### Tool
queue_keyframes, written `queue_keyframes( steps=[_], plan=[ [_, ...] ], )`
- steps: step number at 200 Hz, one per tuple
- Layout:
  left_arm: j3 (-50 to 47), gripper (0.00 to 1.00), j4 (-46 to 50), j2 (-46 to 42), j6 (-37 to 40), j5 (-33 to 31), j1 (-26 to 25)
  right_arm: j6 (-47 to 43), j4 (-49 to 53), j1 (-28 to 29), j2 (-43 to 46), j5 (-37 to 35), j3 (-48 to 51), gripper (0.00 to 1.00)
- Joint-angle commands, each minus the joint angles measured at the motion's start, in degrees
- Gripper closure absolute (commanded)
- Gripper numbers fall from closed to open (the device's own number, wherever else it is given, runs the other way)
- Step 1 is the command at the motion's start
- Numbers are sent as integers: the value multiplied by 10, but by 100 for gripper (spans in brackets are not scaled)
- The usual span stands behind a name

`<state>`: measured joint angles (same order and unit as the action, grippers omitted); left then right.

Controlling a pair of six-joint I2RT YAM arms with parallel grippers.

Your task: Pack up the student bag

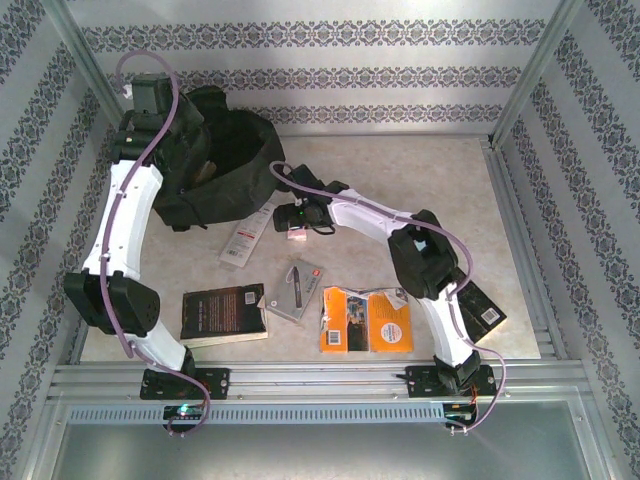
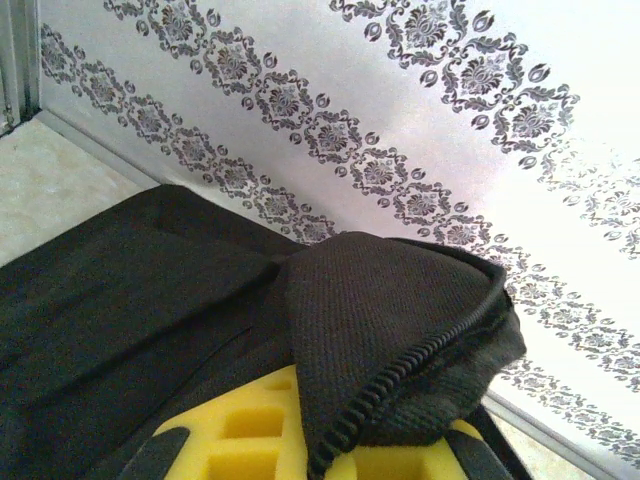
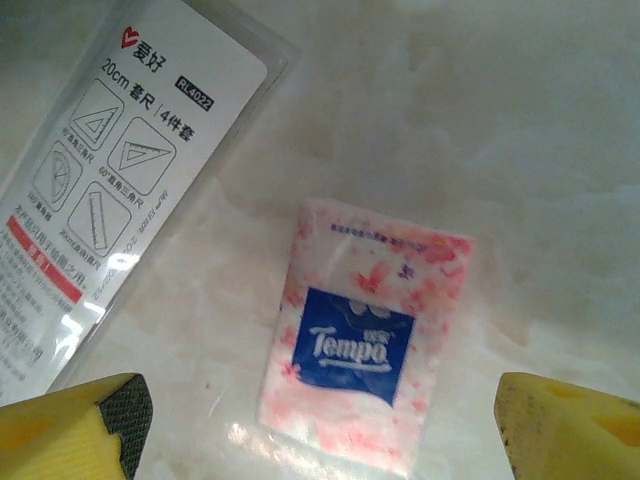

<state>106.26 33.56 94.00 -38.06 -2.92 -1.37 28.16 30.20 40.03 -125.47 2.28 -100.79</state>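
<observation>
The student bag [image 1: 235, 160], a big black soft backpack, lies at the back left of the table. My left gripper [image 1: 188, 158] is at its left rim, shut on the bag's zipper-edged flap [image 2: 400, 330], which sits pinched between the yellow pads [image 2: 250, 440]. My right gripper [image 1: 293, 222] hangs open just right of the bag, over a pink Tempo tissue packet [image 3: 365, 345]. The packet lies flat on the table, and the yellow fingertips [image 3: 70, 425] stand wide apart on either side of it without touching it.
A clear ruler-set pack [image 1: 245, 240] lies beside the tissue packet [image 1: 297, 237]. Near the front lie a dark book [image 1: 224, 313], a small grey packet [image 1: 297, 290] and an orange book [image 1: 367, 320]. A black book [image 1: 487, 312] lies partly under the right arm. Metal rails frame the table.
</observation>
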Motion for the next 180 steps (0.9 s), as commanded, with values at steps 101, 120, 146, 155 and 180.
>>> queue_keyframes(
  steps=[101,120,146,155,180],
  plan=[
    [-17,100,-89,-29,14,19,4,13,63,29,-84,-121,-55,30],
    [-20,100,-90,-29,13,22,5,15,52,28,-76,-121,-44,38],
    [-20,100,-88,-28,18,27,5,16,26,27,-47,-110,-16,48],
    [-16,100,-84,-25,19,30,5,16,18,28,-34,-109,-6,51],
    [-13,100,-79,-21,20,42,4,25,-2,18,20,-112,34,52]
  ],
)
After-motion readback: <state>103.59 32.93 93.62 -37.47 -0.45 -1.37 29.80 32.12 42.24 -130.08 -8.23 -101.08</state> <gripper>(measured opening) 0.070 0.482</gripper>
